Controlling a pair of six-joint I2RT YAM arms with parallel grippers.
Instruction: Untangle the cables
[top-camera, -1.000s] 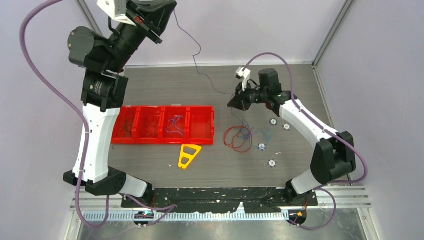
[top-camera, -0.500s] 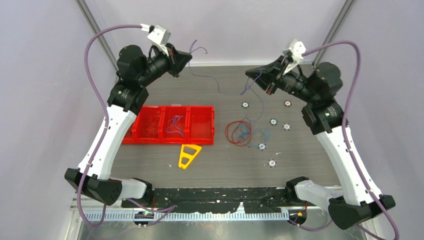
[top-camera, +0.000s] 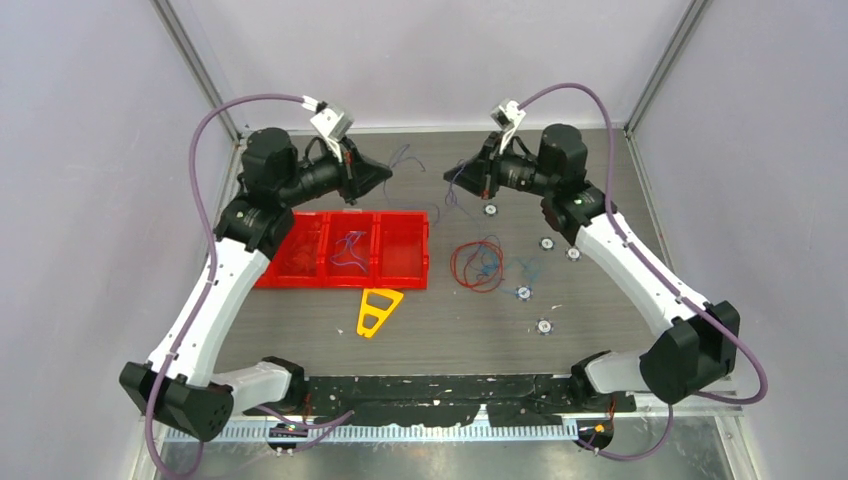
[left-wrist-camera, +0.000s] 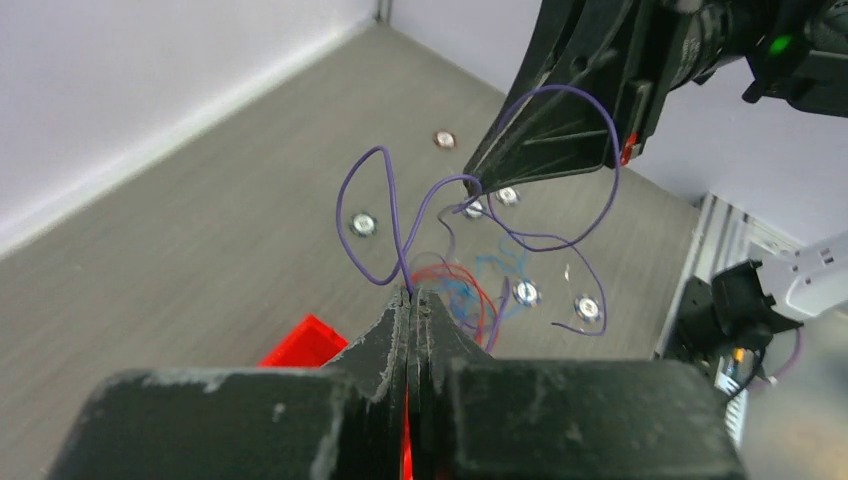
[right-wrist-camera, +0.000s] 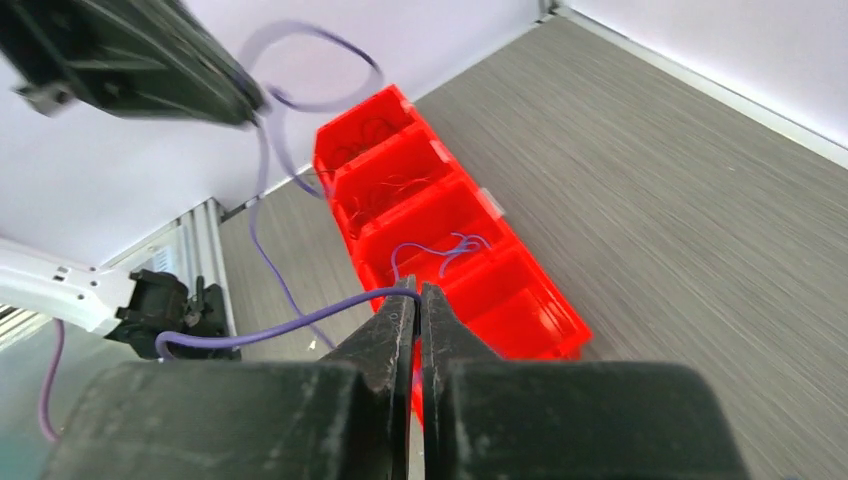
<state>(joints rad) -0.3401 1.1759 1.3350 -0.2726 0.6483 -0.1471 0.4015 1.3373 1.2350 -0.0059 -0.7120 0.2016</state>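
Note:
A thin purple cable (top-camera: 409, 158) hangs in slack loops between my two grippers above the far middle of the table. My left gripper (top-camera: 387, 176) is shut on one end of it (left-wrist-camera: 385, 205). My right gripper (top-camera: 449, 178) is shut on the other end (right-wrist-camera: 282, 327). Both are raised and a short way apart, tips facing each other. A tangle of red and blue cables (top-camera: 478, 265) lies on the table below and to the right, also seen in the left wrist view (left-wrist-camera: 462, 290). Another purple-blue cable (top-camera: 349, 249) lies in the red tray.
A red tray (top-camera: 408, 281) with several compartments lies left of centre, some holding red cables (right-wrist-camera: 372, 131). A yellow triangular piece (top-camera: 377, 310) lies in front of it. Several small silver discs (top-camera: 547, 243) are scattered on the right half.
The left gripper has come lower and the right one has risen, bringing them closer together over the far middle of the table. The purple cable, stretched long a second ago, now sags in loose loops between the grippers.

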